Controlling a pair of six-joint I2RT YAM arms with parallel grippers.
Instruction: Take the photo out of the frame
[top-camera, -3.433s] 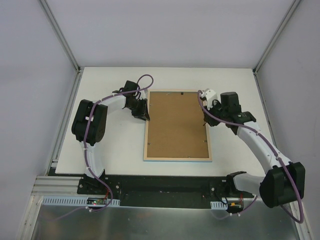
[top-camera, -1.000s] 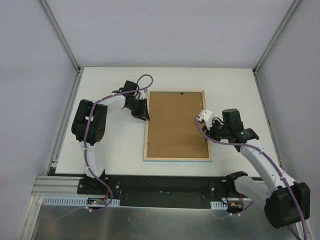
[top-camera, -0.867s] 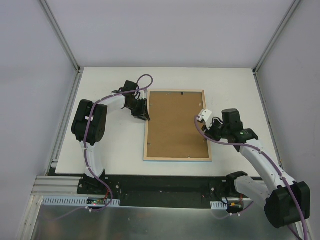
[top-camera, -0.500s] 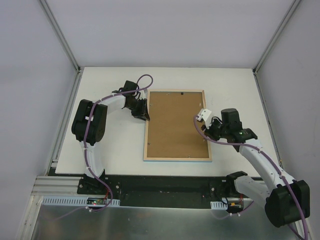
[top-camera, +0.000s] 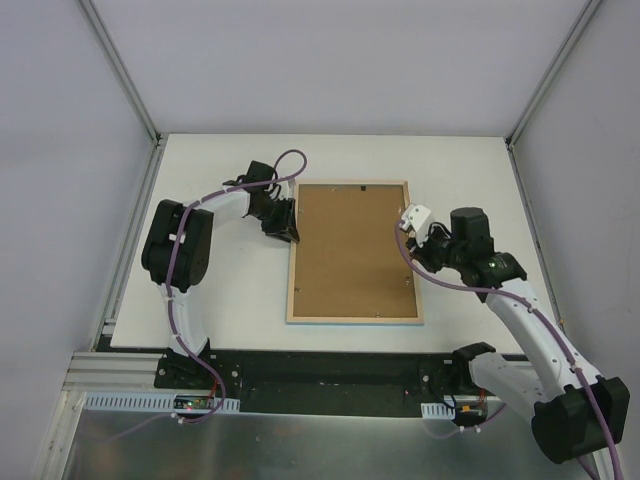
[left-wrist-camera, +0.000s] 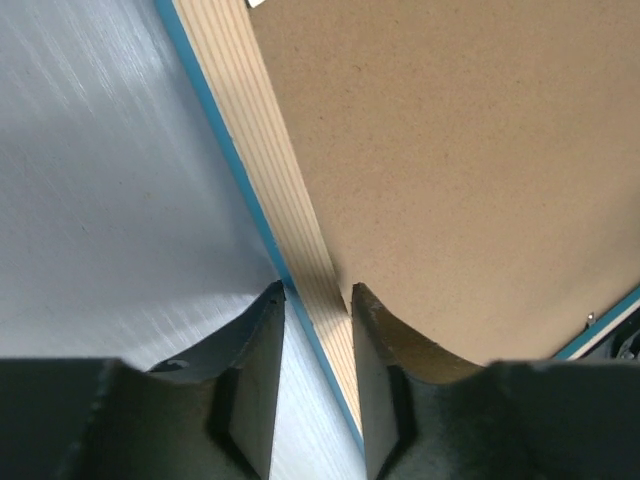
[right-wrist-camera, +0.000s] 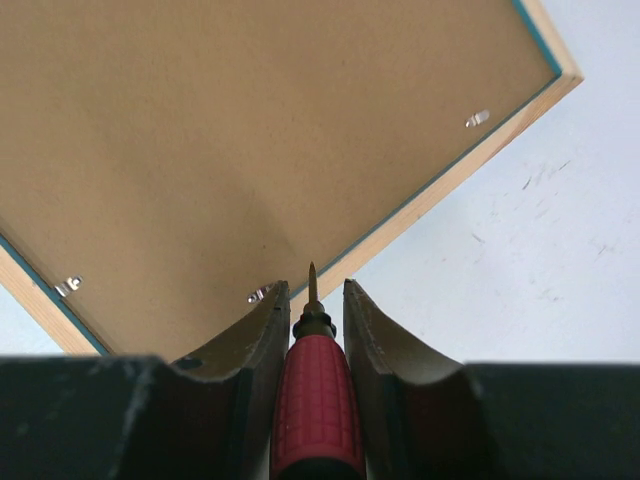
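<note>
No legible text, labels or nos. anywhere.

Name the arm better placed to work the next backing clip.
Right. The right gripper holds the red screwdriver, tip beside a metal clip; the left gripper straddles the frame's opposite rail.

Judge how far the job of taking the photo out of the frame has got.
Done: the frame lies face down, and the right gripper holds a red screwdriver. In hand: its tip is beside a clip on the back, while the left gripper straddles the opposite rail. Left: the backing board sits in the frame and no photo shows, so all of the removal remains.
</note>
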